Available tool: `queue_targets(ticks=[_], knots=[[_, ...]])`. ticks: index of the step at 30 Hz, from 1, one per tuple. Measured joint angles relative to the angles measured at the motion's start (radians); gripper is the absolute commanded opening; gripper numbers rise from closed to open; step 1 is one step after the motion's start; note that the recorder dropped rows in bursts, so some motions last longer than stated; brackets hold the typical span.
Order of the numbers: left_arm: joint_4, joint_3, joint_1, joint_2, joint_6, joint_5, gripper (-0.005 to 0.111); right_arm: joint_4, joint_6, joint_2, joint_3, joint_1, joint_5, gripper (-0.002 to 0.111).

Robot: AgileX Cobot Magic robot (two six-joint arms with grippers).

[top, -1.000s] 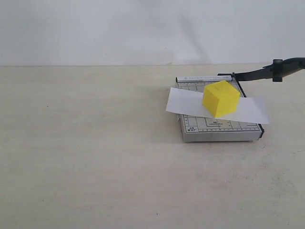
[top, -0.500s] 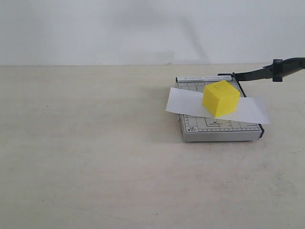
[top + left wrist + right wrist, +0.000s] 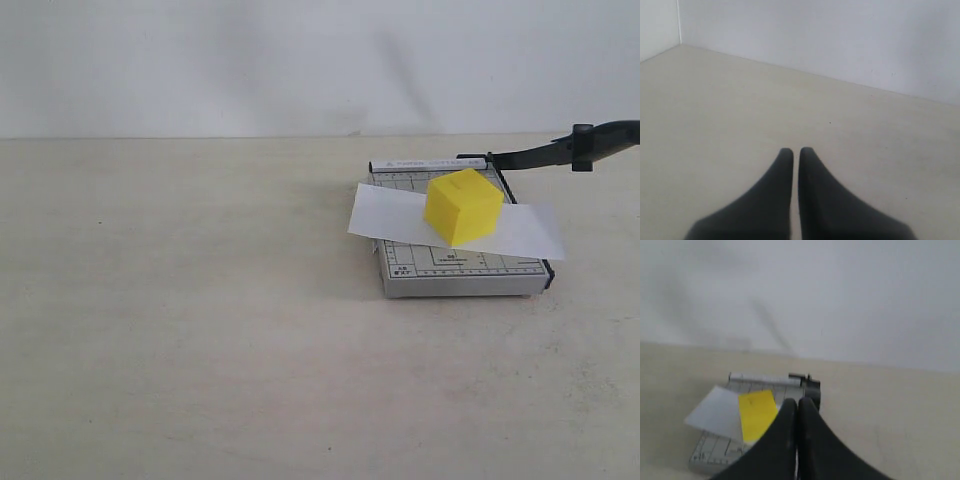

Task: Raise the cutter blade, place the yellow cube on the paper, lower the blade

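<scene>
Closest to the wrist lenses, the grippers. Left gripper point(image 3: 795, 150): black tapered fingers drawn almost together with only a sliver of gap, nothing between them, above pale tabletop. Right gripper point(image 3: 798, 401): fingers pressed together, empty, aimed toward the cutter from well apart.

In the exterior view, front to back:
- Pale, matte, faintly speckled tabletop point(image 3: 200, 380).
- Small grey cutter board point(image 3: 460, 275), flat, printed with a grid and ruler marks.
- Across it, a plain white rectangular strip of paper point(image 3: 385, 215), thin and overhanging the board on both sides.
- On the paper, about mid-board, a bright yellow solid cube point(image 3: 462, 207) with plain faces and crisp edges, turned corner-on to the camera.
- Behind and to the right, a long thin black cutter blade point(image 3: 530, 155), hinged at the board's far corner and standing raised, ending in a thick rounded black handle point(image 3: 605, 138) out past the board's right side.
- Beyond that, a plain white wall point(image 3: 300, 60).

Judging by this layout, raising and cube placement done, lowering left.

Blade probably rigid, free to swing only about its hinge, weightiest at the handle end. Handle surface smooth-looking, so apt to slip under a light pinch. Best taken at the thick handle, far from the hinge, for leverage. Worth lowering slowly: paper light and easily shifted, cube near the blade's path, clearance impossible to tell from here.
</scene>
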Motion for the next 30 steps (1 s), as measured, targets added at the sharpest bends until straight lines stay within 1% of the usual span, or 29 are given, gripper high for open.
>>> queue_targets(ticks=[2,4,6,9,11,12,15,23,30], knots=[[0.0,0.0,0.0,0.0,0.0,-0.013,0.005,-0.002,0.0,0.111,-0.101,0.0,0.123,0.0],[0.0,0.0,0.0,0.0,0.0,-0.035,0.005,-0.011,-0.005,0.203,-0.2,0.0,0.22,0.004],[0.0,0.0,0.0,0.0,0.0,-0.056,0.005,-0.021,-0.052,0.297,-0.301,0.0,0.298,0.015],[0.002,0.0,0.0,0.0,0.0,-0.061,0.005,-0.027,-0.118,0.409,-0.425,0.0,0.395,0.038],[-0.008,0.0,0.0,0.0,0.0,-0.061,0.005,-0.027,-0.129,0.481,-0.48,0.0,0.447,0.049],[-0.011,0.0,0.0,0.0,0.0,-0.061,0.005,-0.027,-0.129,0.512,-0.495,0.0,0.456,0.051],[-0.012,0.0,0.0,0.0,0.0,-0.063,0.005,-0.027,-0.106,0.579,-0.522,0.0,0.446,0.051],[-0.012,0.0,0.0,0.0,0.0,-0.063,0.005,-0.076,-0.01,0.693,-0.532,0.0,0.305,0.051],[-0.012,0.0,0.0,0.0,0.0,-0.063,0.005,-0.09,0.029,0.851,-0.532,0.0,0.291,0.051]])
